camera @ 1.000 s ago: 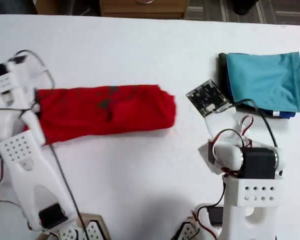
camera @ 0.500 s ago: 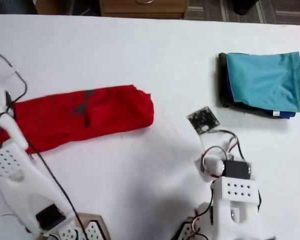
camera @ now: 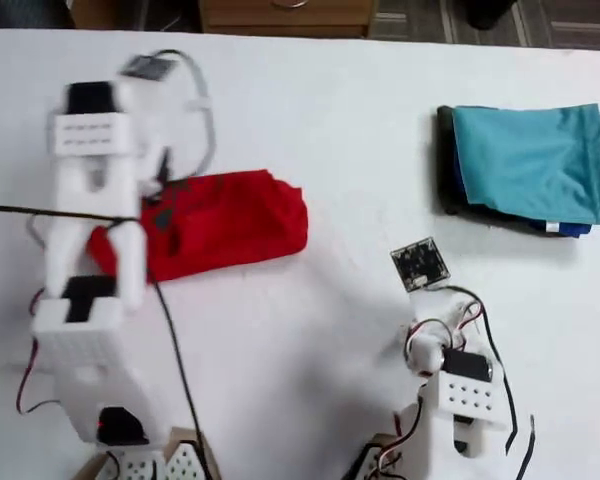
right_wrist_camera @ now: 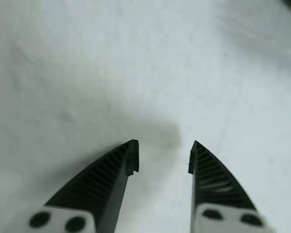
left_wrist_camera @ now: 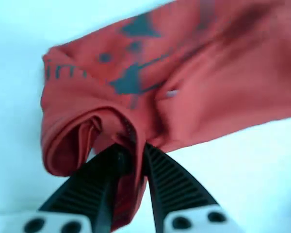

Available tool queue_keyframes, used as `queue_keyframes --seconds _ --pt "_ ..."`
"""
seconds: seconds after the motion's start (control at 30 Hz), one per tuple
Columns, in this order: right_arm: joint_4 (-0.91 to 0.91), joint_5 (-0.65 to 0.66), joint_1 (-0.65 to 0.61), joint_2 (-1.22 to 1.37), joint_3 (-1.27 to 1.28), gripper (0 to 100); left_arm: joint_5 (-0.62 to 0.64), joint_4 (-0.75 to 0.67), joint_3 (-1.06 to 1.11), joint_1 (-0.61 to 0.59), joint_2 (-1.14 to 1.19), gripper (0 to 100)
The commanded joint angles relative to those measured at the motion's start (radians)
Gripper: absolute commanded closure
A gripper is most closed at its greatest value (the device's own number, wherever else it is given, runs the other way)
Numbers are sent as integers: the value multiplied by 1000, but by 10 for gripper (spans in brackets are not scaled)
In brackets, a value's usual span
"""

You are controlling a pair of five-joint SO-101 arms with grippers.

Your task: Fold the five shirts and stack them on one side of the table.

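White tabletop point(camera: 330, 110) beneath the red shirt point(camera: 230, 215), bunched lengthwise into a loose roll. Well apart from the red shirt, off to its right: stack of folded shirts point(camera: 530, 165), teal one on top. Left tool point(left_wrist_camera: 133, 160) clenched on a fold at the red shirt's end. Right tool point(right_wrist_camera: 162, 155) released, jaws apart above bare tabletop, well clear of the red shirt.

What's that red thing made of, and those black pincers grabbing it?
The red shirt looks like soft matte knit fabric, probably cotton: it creases and bunches, and carries a printed graphic. The left gripper pinching it has black fingers that look like hard matte plastic, likely 3D-printed, judging by their fine ridged lines.
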Motion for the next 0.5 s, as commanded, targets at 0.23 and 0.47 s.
queue_keyframes --seconds 0.23,0.47 --pt "-16 2 5 -28 -3 822 17 -161 -81 299 -63 976" --pt "-16 2 5 -27 -3 822 17 -235 -81 377 -61 976"
